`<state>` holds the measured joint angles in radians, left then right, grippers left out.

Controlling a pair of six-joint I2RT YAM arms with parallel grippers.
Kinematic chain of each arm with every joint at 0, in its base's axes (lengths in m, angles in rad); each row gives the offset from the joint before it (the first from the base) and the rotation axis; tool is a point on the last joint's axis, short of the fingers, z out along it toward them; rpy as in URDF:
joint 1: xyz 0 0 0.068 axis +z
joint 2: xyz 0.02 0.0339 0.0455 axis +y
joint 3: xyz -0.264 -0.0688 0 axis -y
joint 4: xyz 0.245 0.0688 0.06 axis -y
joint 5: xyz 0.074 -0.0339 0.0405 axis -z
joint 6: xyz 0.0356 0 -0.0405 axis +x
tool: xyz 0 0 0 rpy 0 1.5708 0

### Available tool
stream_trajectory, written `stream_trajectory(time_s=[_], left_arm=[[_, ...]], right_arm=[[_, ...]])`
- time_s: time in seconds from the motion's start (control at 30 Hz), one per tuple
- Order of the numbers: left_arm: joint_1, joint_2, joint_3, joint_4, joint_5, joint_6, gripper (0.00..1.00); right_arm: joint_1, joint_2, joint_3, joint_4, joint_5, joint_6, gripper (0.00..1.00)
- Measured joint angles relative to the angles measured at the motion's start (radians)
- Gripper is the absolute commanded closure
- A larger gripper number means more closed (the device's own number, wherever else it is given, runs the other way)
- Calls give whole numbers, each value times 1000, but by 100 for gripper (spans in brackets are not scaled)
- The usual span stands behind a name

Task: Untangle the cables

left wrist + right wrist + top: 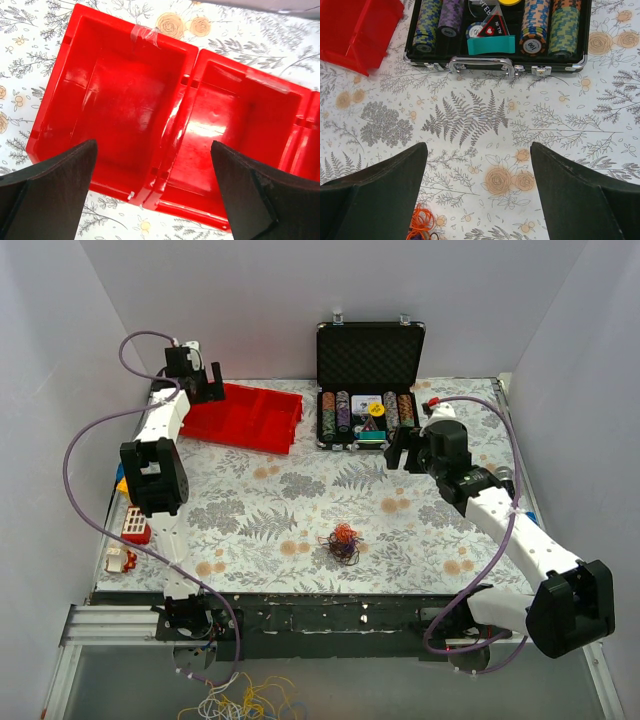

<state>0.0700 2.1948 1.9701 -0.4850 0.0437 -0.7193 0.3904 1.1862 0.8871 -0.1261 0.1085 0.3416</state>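
Cables [343,542] — one tangle (orange, purple); one red tray [245,418], one case [369,355]

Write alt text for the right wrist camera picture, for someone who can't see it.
The open, empty right gripper hovers over a flowered tablecloth, with an orange edge of the cables peeking in at the bottom edge. At the top lies an open case of poker chips, and a corner of a red tray shows at top left.
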Motion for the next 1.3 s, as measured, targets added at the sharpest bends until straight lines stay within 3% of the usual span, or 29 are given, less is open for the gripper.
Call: stream_trajectory(time_s=[0.2,0.3,0.47,0.7,0.8,0.97,1.3], left_arm=[[-4,81,24,18,-41,74,2],[-4,106,24,27,-45,104,4],[-4,119,-12,84,-29,142,42],[-26,97,-172,176,-10,196,77],[-35,48,-258,217,-5,207,81],[-39,-64,-434,266,-6,213,89],[-69,-399,-805,249,-11,249,88]], right_arm=[[44,1,0,-2,37,-8,7],[62,13,0,-2,48,-10,12],[77,56,10,-6,49,-13,19],[83,85,27,-6,46,-12,33],[88,90,28,-6,44,-10,40],[96,100,28,-6,34,-8,41],[136,146,21,13,13,-3,40]])
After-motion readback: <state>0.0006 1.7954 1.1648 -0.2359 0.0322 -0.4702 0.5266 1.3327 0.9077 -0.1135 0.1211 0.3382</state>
